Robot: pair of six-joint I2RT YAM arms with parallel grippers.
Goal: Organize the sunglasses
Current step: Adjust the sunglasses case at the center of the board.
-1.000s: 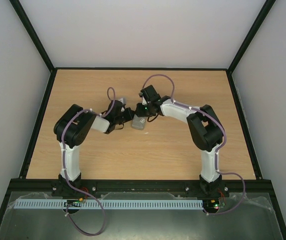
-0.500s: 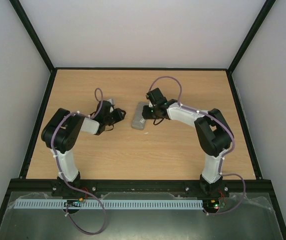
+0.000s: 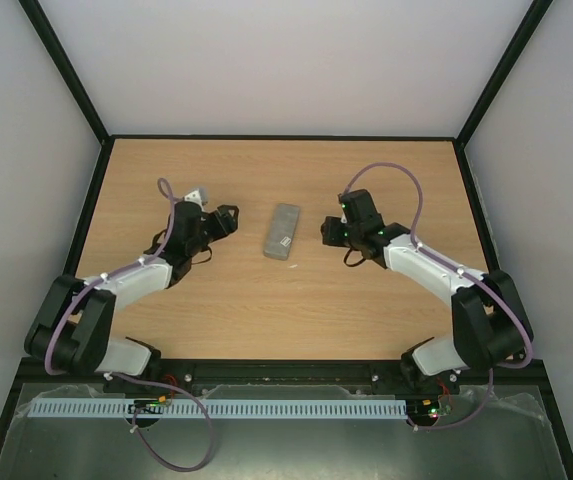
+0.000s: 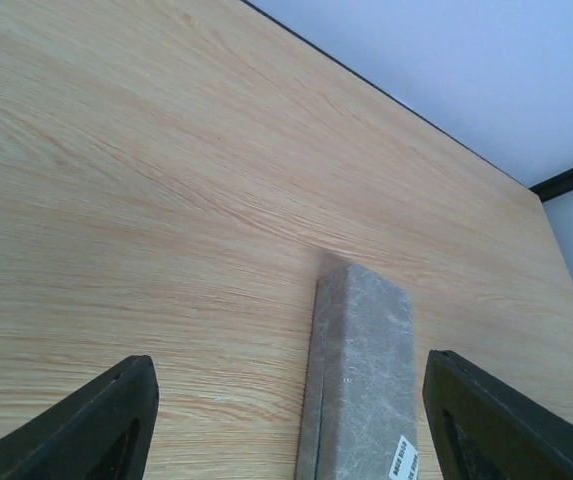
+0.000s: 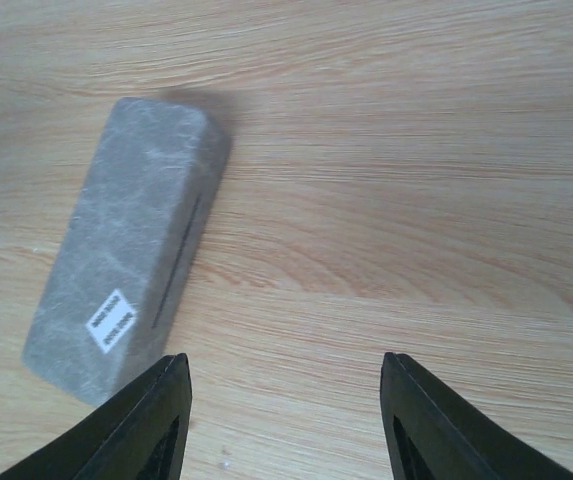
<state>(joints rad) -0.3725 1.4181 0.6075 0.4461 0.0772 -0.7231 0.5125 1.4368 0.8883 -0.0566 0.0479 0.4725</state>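
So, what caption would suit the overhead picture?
Closed grey case on the wooden table, with the open left gripper and open right gripper flanking it.

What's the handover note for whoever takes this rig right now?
Left gripper: open, empty, left of the case, not touching it.
Right gripper: open, empty, right of the case, also apart from it.
The case lies shut in the middle of the table.
Sunglasses: not visible in any view; likely inside the case, can't confirm.
Left to do: verify the contents; otherwise the job looks finished.
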